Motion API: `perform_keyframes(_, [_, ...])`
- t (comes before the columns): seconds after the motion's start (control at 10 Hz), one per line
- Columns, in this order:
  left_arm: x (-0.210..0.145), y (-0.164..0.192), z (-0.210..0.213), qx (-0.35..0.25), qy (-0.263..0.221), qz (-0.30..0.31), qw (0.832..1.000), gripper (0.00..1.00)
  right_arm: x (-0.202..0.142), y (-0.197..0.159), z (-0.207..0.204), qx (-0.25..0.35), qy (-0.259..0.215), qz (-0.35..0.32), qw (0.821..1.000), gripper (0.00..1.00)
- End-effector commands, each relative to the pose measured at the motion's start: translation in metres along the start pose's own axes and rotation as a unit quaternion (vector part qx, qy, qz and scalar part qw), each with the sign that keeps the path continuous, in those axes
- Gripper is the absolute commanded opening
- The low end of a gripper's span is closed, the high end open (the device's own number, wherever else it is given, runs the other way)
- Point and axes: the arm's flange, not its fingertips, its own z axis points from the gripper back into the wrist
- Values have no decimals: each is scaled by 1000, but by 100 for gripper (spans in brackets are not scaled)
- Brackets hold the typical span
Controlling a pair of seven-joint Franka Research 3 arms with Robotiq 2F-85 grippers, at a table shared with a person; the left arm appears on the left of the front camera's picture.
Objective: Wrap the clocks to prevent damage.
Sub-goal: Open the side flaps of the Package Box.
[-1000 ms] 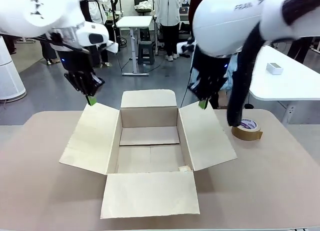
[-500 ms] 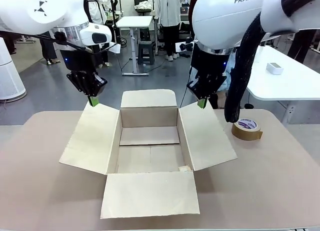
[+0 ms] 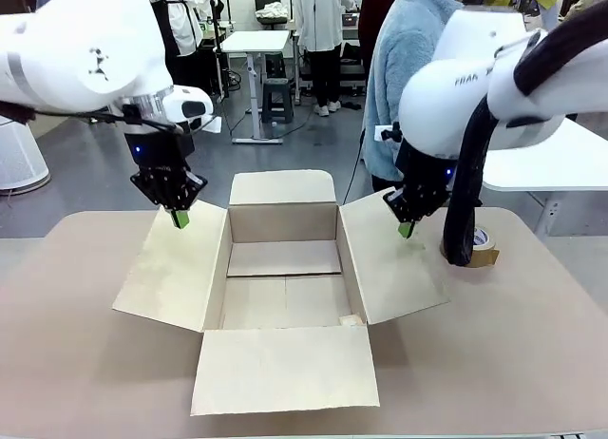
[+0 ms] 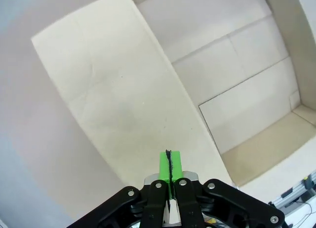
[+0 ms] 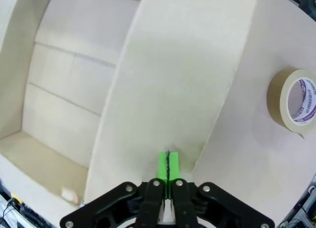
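Left claw [image 3: 179, 218] and right claw [image 3: 407, 230] are both pinched fully shut, green pads pressed flat together, nothing held in either. My left tip hangs just over the far edge of the box's left flap [image 3: 171, 268]; my right tip hangs over the far part of the right flap [image 3: 389, 268]. The cardboard box [image 3: 283, 232] sits open mid-table, all four flaps splayed, its floor bare but for a small scrap in the near right corner. Where the clocks are I cannot tell.

My worries from here, as I judge them:

- Closed tips are narrow and hard. If I bear down on a flap, I could crease it, or tilt the light box and skid it toward the table's [image 3: 532, 344] near edge.
- The tape roll [image 3: 483, 251] lies right beside my right arm's dark cable. A swing outward could knock it toward the right edge.
- A person [image 3: 404, 78] stands at the far edge, close behind my right arm. A quick lift or reach backward risks contact.
- With both claws shut I cannot receive anything handed across; it would drop into the box uncushioned.
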Motion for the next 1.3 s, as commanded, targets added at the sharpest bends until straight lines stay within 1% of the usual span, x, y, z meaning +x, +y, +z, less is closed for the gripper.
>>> perform_keyframes(0.0, [-2,-5,-22,-5,4,35,999,0,-3,-3,-34,6,-11,-30,999,1])
perform_keyframes(0.1, [-6,-4,-33,5,15,42,999,0,-5,-5,-50,-1,-4,-37,999,1])
perform_keyframes(0.3, [-7,4,-47,28,28,51,998,0,-8,-8,-67,-9,1,-40,999,1])
perform_keyframes(0.6, [-4,19,-79,14,47,66,997,0,-7,-9,-81,-20,21,-41,999,1])
perform_keyframes(0.8, [0,26,-100,-5,49,74,996,0,-8,-12,-86,-21,26,-38,999,1])
perform_keyframes(0.9, [3,27,-103,-13,49,68,996,0,-10,-12,-83,-19,21,-17,999,1])
perform_keyframes(1.0, [3,25,-102,-10,57,48,997,0,-11,-14,-80,-23,21,4,999,1])
perform_keyframes(1.1, [0,28,-101,-1,57,65,996,0,-10,-11,-82,-7,26,-27,999,1])
perform_keyframes(1.2, [0,28,-101,-1,57,65,996,0,-10,-11,-82,-7,26,-27,999,1])
